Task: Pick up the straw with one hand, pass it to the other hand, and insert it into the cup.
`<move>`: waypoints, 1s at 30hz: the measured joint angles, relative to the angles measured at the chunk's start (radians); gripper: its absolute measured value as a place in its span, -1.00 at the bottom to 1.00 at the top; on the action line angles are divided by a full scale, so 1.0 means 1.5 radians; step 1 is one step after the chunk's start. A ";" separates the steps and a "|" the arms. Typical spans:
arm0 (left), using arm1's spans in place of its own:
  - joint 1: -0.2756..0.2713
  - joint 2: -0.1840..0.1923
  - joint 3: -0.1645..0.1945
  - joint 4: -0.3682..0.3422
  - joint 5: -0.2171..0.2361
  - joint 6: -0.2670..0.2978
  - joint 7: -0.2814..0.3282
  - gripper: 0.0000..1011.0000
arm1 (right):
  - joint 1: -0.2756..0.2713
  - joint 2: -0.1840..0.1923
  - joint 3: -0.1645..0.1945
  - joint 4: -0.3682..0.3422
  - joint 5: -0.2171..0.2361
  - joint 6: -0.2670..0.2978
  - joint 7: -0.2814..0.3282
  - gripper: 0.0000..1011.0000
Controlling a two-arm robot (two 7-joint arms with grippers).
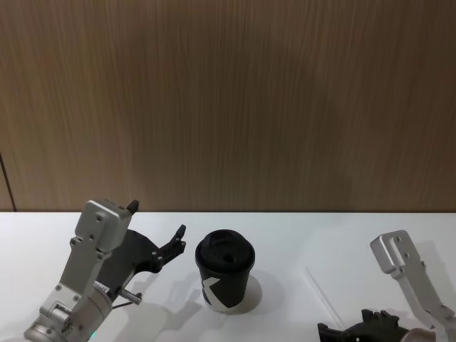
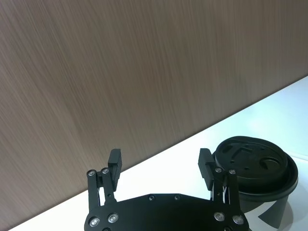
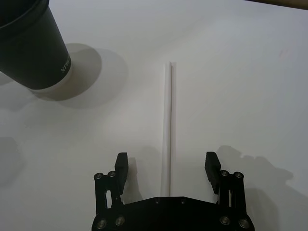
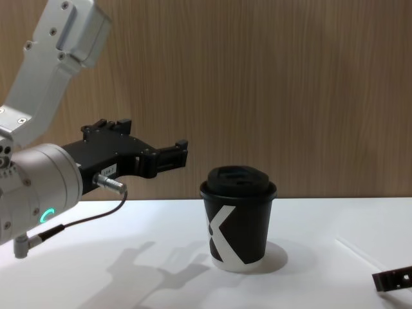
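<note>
On the white surface (image 1: 320,235) the cup (image 1: 225,274) stood upright. My left hand (image 2: 161,161) hovered spread beside it. My right hand (image 3: 168,166) hung spread astride the straw (image 3: 167,120), lying flat. Best bet, I judged: drop centred, then pinch gently.

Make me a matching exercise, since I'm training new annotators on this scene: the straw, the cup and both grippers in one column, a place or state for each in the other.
Things:
1. straw
2. cup
3. left gripper
4. right gripper

States:
A. raised in the air, open, to the left of the cup
B. lying flat on the white table
C. low over the table, open, a finger on either side of the straw
D. standing upright with its lid on

Pairs: 1-B, 2-D, 3-A, 4-C
</note>
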 joint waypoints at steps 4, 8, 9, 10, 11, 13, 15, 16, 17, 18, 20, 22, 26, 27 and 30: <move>0.000 0.000 0.000 0.000 0.000 0.000 0.000 0.98 | -0.001 0.002 -0.002 -0.002 -0.003 0.000 0.003 0.98; 0.000 0.000 0.000 0.000 0.000 0.000 0.000 0.98 | -0.002 0.004 -0.004 -0.003 -0.007 -0.001 0.005 0.92; 0.000 0.000 0.000 0.000 0.000 0.000 0.000 0.98 | -0.003 0.005 -0.004 -0.004 -0.008 -0.001 0.006 0.87; 0.000 0.000 0.000 0.000 0.000 0.000 0.000 0.98 | -0.003 0.005 -0.004 -0.004 -0.009 -0.001 0.007 0.85; 0.000 0.000 0.000 0.000 0.000 0.000 0.000 0.98 | -0.003 0.005 -0.005 -0.004 -0.010 -0.002 0.007 0.83; 0.000 0.000 0.000 0.000 0.000 0.000 0.000 0.98 | -0.004 0.006 -0.005 -0.005 -0.012 -0.002 0.008 0.73; 0.000 0.000 0.000 0.000 0.000 0.000 0.000 0.98 | -0.004 0.006 -0.006 -0.005 -0.014 -0.004 0.008 0.56; 0.000 0.000 0.000 0.000 0.000 0.000 0.000 0.98 | -0.005 0.007 -0.006 -0.006 -0.015 -0.005 0.008 0.52; 0.000 0.000 0.000 0.000 0.000 0.000 0.000 0.98 | -0.005 0.007 -0.006 -0.006 -0.016 -0.006 0.008 0.50; 0.000 0.000 0.000 0.000 0.000 0.000 0.000 0.98 | -0.005 0.008 -0.007 -0.006 -0.018 -0.008 0.008 0.45; 0.000 0.000 0.000 0.000 0.000 0.000 0.000 0.98 | -0.005 0.008 -0.008 -0.006 -0.020 -0.010 0.008 0.28; 0.000 0.000 0.000 0.000 0.000 0.000 0.000 0.98 | -0.006 0.009 -0.008 -0.006 -0.022 -0.011 0.009 0.13; 0.000 0.000 0.000 0.000 0.000 0.000 0.000 0.98 | -0.006 0.008 -0.008 -0.006 -0.025 -0.013 0.010 -0.06; 0.000 0.000 0.000 0.000 0.000 0.000 0.000 0.98 | -0.006 0.008 -0.007 -0.006 -0.025 -0.013 0.010 -0.15; 0.000 0.000 0.000 0.000 0.000 0.000 0.000 0.98 | -0.006 0.007 -0.006 -0.005 -0.026 -0.013 0.011 -0.35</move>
